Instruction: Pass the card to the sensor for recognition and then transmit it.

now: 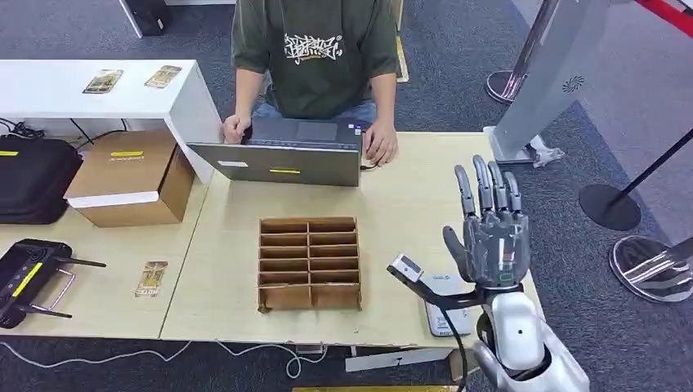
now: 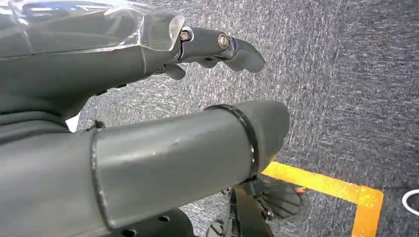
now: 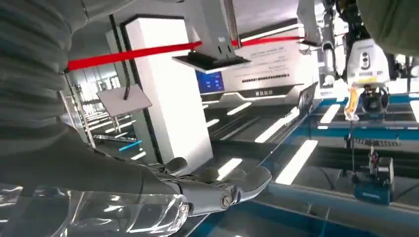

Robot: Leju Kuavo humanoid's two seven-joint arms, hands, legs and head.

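Head view first: right hand [image 1: 491, 237] stands raised above the table's near right corner, fingers straight and apart, holding nothing. Under it, at the table's [image 1: 409, 188] near right edge, lies a flat white device [image 1: 445, 306], probably the sensor, though the arm hides part of it. One card [image 1: 151, 278] lies face up near the front edge of the lower left table, well apart from that hand. Two more cards [image 1: 103, 81] [image 1: 163, 76] lie on the white shelf at far left. One cardboard divider box [image 1: 310, 263] sits mid-table near the front edge, its slots showing no cards. One person [image 1: 315, 49] sits at the far edge with hands at one laptop [image 1: 282, 153]. By my judgement the task stands at its start: no card is picked up, so the next move calls for reaching a card and pinching it thinly off the flat surface.

Left wrist view: left hand [image 2: 148, 54] hangs over grey carpet [image 2: 336, 74] with one yellow floor line [image 2: 341, 190], fingers loosely extended, nothing held.

Right wrist view: the same right hand, fingers [image 3: 237, 185] stretched out, points toward bright ceiling lights.
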